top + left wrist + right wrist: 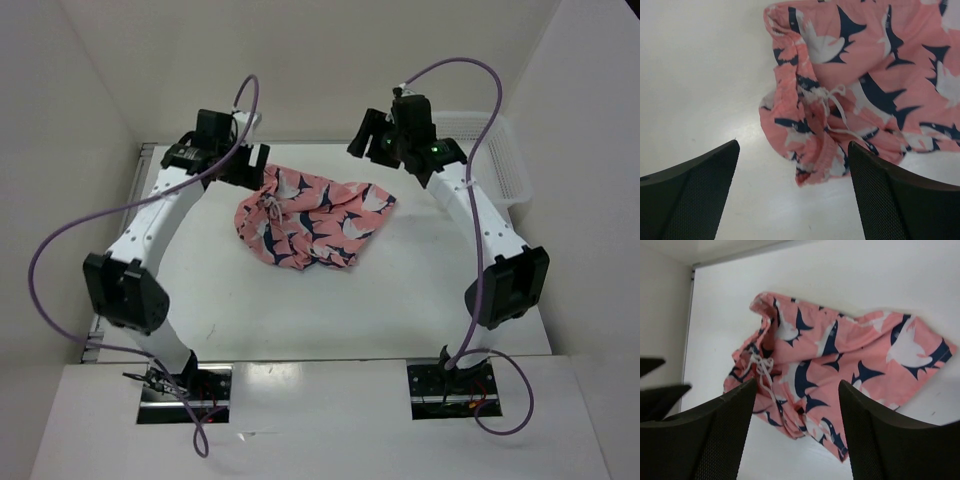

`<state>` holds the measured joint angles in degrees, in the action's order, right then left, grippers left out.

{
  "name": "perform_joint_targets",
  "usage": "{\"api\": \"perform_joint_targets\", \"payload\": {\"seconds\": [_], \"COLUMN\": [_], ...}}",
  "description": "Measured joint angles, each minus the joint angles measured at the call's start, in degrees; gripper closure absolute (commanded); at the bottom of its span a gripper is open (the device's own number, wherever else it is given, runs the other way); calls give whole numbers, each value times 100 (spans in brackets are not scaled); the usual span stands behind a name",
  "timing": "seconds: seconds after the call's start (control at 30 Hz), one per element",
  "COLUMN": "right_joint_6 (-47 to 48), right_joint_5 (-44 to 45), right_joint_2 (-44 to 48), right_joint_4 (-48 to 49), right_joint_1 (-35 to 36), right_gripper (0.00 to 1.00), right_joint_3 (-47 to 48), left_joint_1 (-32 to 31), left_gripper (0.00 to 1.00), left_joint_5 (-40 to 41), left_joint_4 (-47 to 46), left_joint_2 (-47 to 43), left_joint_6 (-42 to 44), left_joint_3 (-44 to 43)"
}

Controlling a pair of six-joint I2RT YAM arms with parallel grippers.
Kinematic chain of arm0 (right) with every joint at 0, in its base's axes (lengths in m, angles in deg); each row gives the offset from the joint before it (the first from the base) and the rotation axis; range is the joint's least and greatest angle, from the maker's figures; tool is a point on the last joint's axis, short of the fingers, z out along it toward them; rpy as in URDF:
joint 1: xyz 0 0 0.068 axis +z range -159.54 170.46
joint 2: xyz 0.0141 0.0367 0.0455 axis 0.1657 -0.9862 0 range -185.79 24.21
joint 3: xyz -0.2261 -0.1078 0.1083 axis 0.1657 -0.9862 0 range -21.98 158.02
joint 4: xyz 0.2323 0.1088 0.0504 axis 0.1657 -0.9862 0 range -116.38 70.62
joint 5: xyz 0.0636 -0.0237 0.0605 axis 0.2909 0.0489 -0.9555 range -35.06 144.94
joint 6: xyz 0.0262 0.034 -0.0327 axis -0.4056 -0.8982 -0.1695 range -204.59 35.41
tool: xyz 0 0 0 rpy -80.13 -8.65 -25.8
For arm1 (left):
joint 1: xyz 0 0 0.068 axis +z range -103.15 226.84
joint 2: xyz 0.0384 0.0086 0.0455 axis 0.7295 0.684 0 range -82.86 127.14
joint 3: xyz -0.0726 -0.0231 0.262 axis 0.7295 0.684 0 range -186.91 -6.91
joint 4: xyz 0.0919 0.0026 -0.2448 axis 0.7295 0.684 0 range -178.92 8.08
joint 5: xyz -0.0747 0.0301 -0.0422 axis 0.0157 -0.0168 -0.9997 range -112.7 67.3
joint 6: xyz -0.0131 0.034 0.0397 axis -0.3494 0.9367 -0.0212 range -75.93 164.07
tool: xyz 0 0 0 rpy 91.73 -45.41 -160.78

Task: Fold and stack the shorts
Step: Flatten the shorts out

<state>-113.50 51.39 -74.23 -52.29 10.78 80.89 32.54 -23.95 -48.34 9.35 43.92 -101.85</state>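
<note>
While left gripper (792, 144) and right gripper (797, 381) hang jaws wide, pinching doubled layers could bunch the shorts (310, 220).

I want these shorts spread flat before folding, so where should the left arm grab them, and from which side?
Pinch the bunched waistband by the drawstring, at the left end of the shorts, coming straight down with the left gripper, which hangs open above it. That gathered edge looks thick and lies nearest that arm, so it is probably the surest hold.
</note>
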Motion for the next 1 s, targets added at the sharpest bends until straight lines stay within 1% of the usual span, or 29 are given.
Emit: {"api": "perform_joint_targets", "payload": {"seconds": [0.07, 0.23, 0.37, 0.5, 0.53, 0.57, 0.6, 0.7, 0.77, 0.87, 1.0], "right_joint_6": [9, 50, 105, 136, 138, 138, 140, 162, 179, 199, 205], "right_joint_5": [-7, -68, -74, -68, -66, -72, -74, -79, -87, -114, -164], "right_joint_2": [229, 433, 562, 894, 962, 1025, 1067, 1150, 1152, 1152, 1152], "right_joint_4": [22, 28, 13, -11, -13, -11, -9, -4, -7, -13, -13], "right_joint_1": [26, -15, -214, -402, -439, -463, -476, -498, -498, -527, -579], "right_gripper": [26, 25, 25, 25, 25, 25, 25, 25, 25, 25, 25], "right_joint_3": [-391, -1167, -1620, -1963, -1989, -1998, -1998, -1998, -1998, -2002, -2004], "left_joint_1": [4, 66, 127, 177, 188, 203, 219, 245, 282, 310, 310], "left_gripper": [3, 8, 12, 17, 18, 18, 19, 20, 23, 23, 27], "left_joint_5": [63, 184, 289, 459, 505, 533, 553, 579, 557, 452, 378], "left_joint_4": [-111, -201, -109, 245, 413, 417, 420, 573, 619, 697, 752], "left_joint_2": [614, 2031, 3075, 4068, 4380, 4662, 4846, 5259, 5501, 5877, 6234], "left_joint_6": [0, -7, -4, -7, -4, -7, -4, -4, -4, -4, -4], "left_joint_3": [-398, -1412, -2483, -3836, -4365, -4793, -5029, -5484, -5681, -6039, -6277]}}
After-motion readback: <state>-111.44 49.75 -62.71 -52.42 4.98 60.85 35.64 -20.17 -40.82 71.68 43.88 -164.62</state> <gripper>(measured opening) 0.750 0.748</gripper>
